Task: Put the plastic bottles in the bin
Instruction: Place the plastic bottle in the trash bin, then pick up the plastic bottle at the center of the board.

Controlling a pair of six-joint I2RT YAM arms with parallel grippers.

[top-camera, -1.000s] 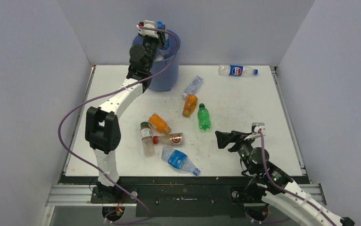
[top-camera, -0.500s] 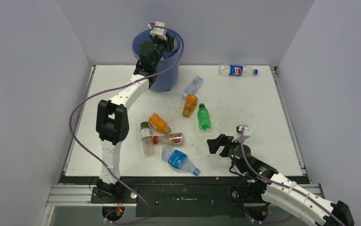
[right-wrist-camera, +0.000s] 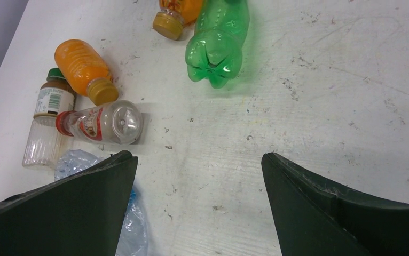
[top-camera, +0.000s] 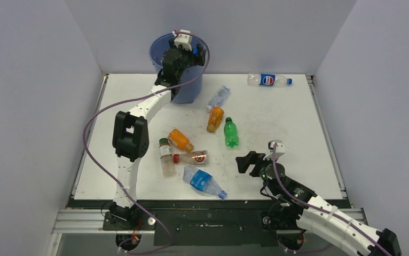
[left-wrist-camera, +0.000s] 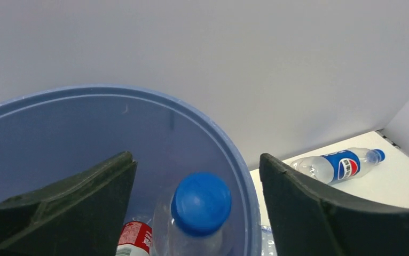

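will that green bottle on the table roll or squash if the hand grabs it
The green plastic bottle lies on its side on the white table, so a sideways nudge would probably roll it. It looks see-through with no liquid visible, so likely light. Its thin-looking walls may dent under a tight squeeze.

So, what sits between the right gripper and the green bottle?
Nothing: only bare, scuffed tabletop separates the right gripper from the green bottle, plainest in the right wrist view.
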